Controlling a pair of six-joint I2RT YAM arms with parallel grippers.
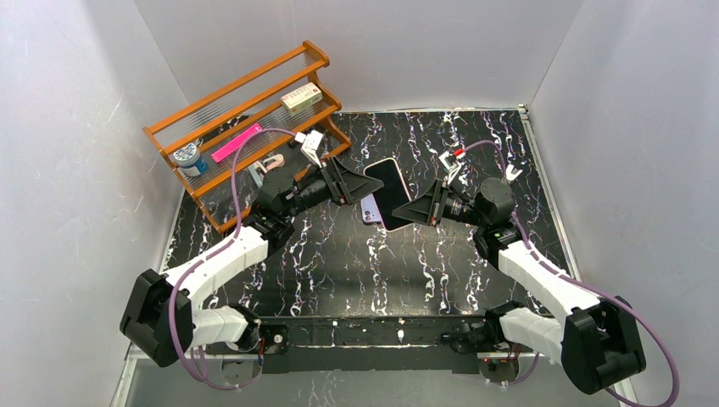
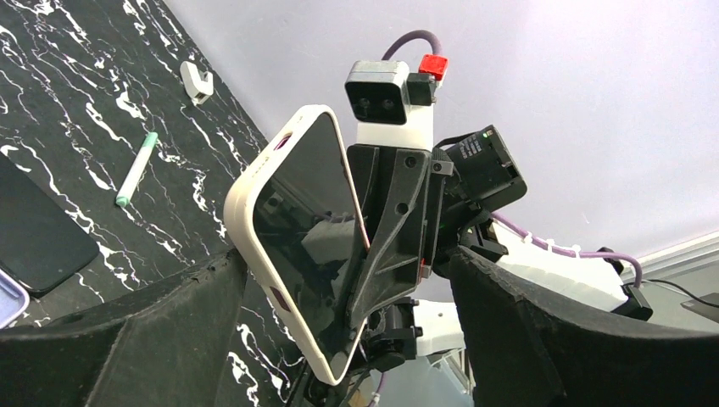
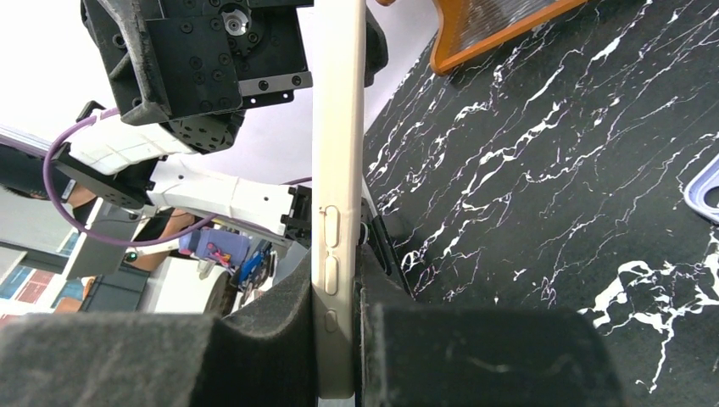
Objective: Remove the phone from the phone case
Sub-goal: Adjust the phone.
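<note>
Top view: my right gripper (image 1: 413,209) pinches the cased phone (image 1: 388,188) by one end, raised off the table (image 1: 339,271) so both faces are reachable

Left wrist: my left gripper (image 2: 348,339) gapes around the cream phone case (image 2: 246,203), phone seated inside, not yet closed on it

Right wrist: case edge clamped between my pads (image 3: 254,339), upper length exposed

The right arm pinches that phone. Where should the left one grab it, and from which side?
Probably the free long rim of the case, coming from the left. The right end effector clamps the phone's faces at the opposite edge in mid-air, so that rim faces the open left end effector.
</note>
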